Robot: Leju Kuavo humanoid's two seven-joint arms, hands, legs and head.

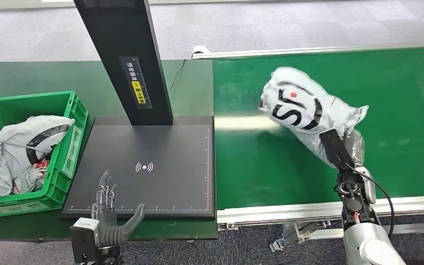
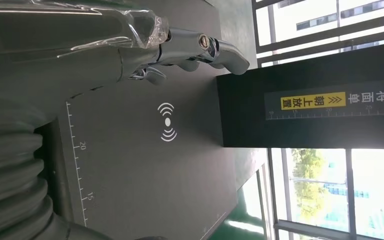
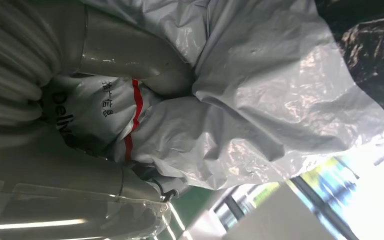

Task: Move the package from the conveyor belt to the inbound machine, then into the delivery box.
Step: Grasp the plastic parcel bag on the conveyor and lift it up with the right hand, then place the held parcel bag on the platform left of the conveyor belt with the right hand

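A white plastic package (image 1: pixel 303 105) with black lettering sits over the green conveyor belt (image 1: pixel 403 116), slightly blurred. My right hand (image 1: pixel 355 144) reaches in from below and is mostly hidden behind it. In the right wrist view, the thumb (image 3: pixel 135 55) and fingers (image 3: pixel 55 185) wrap the crumpled package (image 3: pixel 260 100), so it is gripped. My left hand (image 1: pixel 109 212) hovers at the near edge of the inbound machine's black plate (image 1: pixel 165 187), fingers apart and holding nothing. The left wrist view has that hand (image 2: pixel 130 45) above the plate (image 2: pixel 145 175).
The machine's black post (image 1: pixel 127 55) rises from the back of the plate. A green delivery box (image 1: pixel 33 99) at the left holds several white packages (image 1: pixel 16 152). A metal rail (image 1: pixel 276 211) borders the belt's near side.
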